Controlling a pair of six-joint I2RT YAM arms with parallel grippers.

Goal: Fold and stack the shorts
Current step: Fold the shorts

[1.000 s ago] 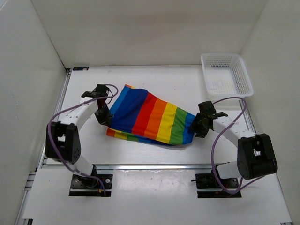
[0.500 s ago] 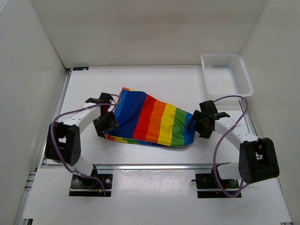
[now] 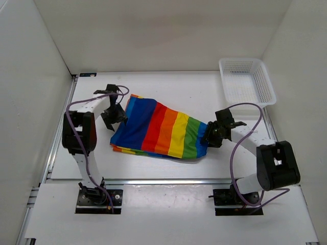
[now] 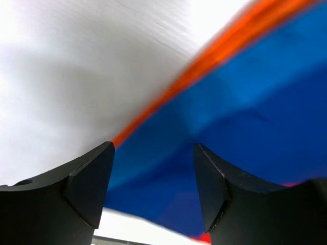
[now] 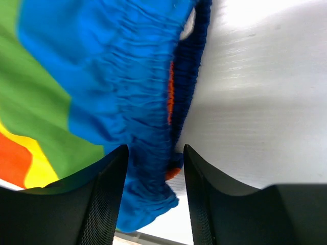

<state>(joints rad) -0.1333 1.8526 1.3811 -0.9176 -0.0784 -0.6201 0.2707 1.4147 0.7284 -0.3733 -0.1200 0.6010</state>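
The rainbow-striped shorts (image 3: 163,128) lie folded flat in the middle of the table, dark blue stripe to the left, gathered blue waistband to the right. My left gripper (image 3: 115,116) hovers at the shorts' left edge. In the left wrist view it (image 4: 153,148) is open, with blue cloth (image 4: 245,102) and an orange hem beneath it and nothing pinched. My right gripper (image 3: 210,137) sits at the waistband end. In the right wrist view its fingers (image 5: 156,149) stand apart around the bunched waistband (image 5: 148,127), with white table showing between the cloth and the right finger.
A white mesh basket (image 3: 247,81) stands at the far right corner. White walls close in the table (image 3: 204,92) on three sides. A metal rail runs along the near edge in front of both arm bases.
My left gripper let go of the shorts' left edge and drew back toward the far left. The cloth dropped flat. My right gripper stayed at the waistband, widening and then narrowing.
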